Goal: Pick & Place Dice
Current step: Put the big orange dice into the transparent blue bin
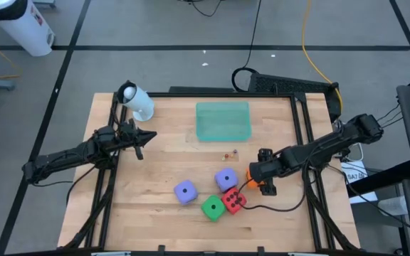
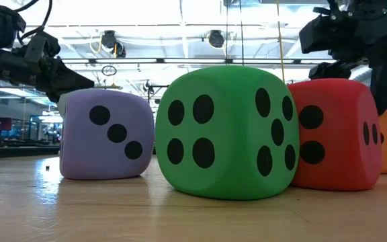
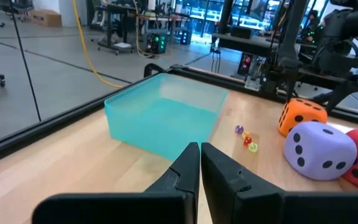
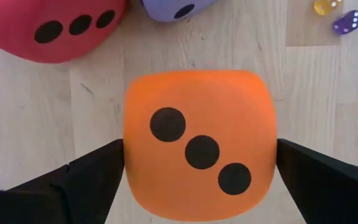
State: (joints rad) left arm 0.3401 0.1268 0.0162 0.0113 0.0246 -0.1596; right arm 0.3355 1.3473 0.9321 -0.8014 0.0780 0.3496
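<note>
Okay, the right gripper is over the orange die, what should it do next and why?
Probably close the fingers. The right gripper is open, with one finger on each side of the orange die, which sits on the table not yet gripped. The left gripper waits shut, away from the dice.

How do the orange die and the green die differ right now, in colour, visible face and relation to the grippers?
The orange die shows a three-pip face in the right wrist view; the green die shows four pips facing the low camera. The orange die sits between the open fingers of the right gripper; the green die lies free, no gripper at it. Both rest on the table and are soft-looking cubes with dark pips.
</note>
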